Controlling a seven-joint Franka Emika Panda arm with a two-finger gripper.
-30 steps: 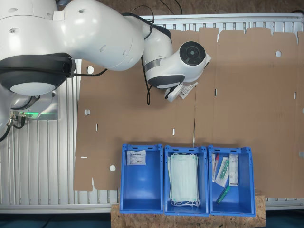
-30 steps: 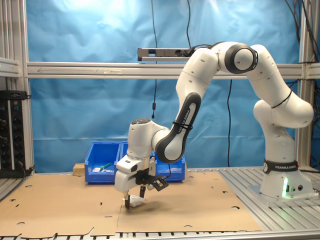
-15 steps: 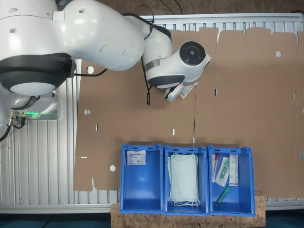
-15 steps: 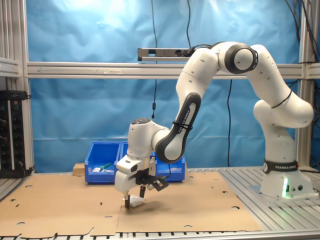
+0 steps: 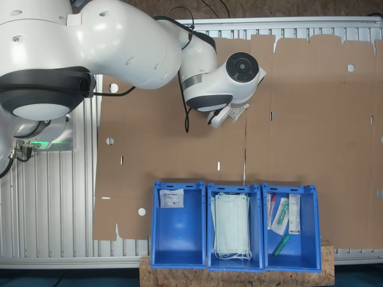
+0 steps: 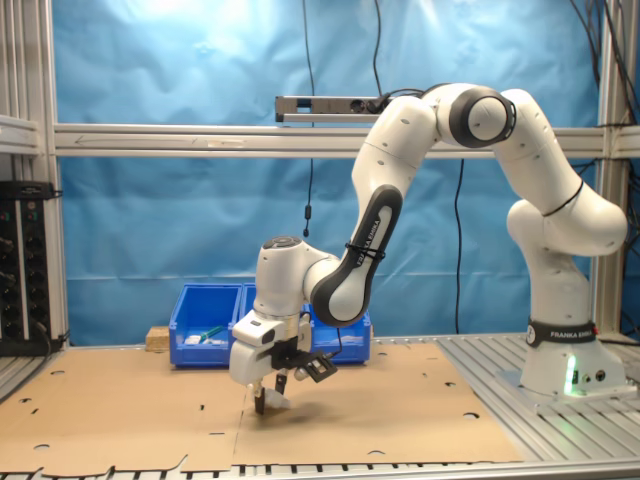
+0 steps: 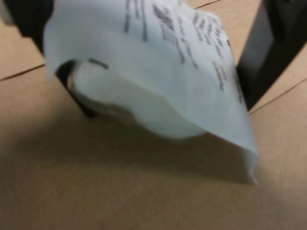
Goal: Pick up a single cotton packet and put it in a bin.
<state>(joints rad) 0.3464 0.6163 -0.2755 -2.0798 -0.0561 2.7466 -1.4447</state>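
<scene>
Matt brown cardboard sheet (image 5: pixel 179 143), glossy blue plastic bins (image 5: pixel 178 239), thin papery white cotton packet (image 7: pixel 158 67).

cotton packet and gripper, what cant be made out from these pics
- Cotton packet: its print is too blurred to read in the wrist view; in the first exterior view the arm's wrist covers most of it.
- Gripper: too small in the second exterior view to judge the grip.
- Small items in one blue bin: too small to identify in the first exterior view.

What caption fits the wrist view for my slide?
Gripper closing on a white cotton packet, just above the brown cardboard.
</scene>
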